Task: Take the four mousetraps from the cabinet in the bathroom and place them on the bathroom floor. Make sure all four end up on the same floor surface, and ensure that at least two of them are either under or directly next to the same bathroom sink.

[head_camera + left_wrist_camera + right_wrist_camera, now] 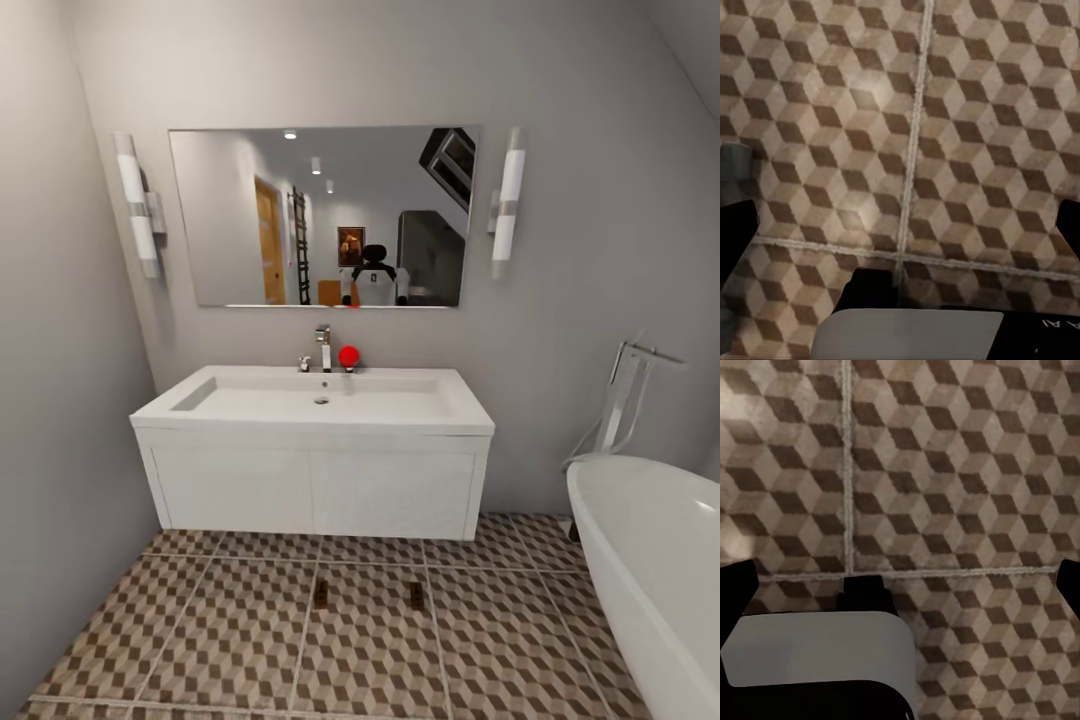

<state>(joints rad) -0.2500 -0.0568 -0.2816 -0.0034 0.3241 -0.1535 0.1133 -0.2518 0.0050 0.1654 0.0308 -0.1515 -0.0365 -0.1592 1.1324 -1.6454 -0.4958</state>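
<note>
Two mousetraps lie flat on the cube-patterned bathroom floor, side by side just in front of the white vanity. Above them is the sink, a shallow white basin with a chrome faucet. In the left wrist view my left gripper is open over bare tiles, with dark fingertips at the frame's edges. My right gripper is open too, over tiles and grout lines, with nothing between its fingers. The cabinet is in view under the sink.
A white bathtub with a chrome filler fills the right side. A grey wall closes the left. A mirror hangs over the sink, and a small red ball sits by the faucet.
</note>
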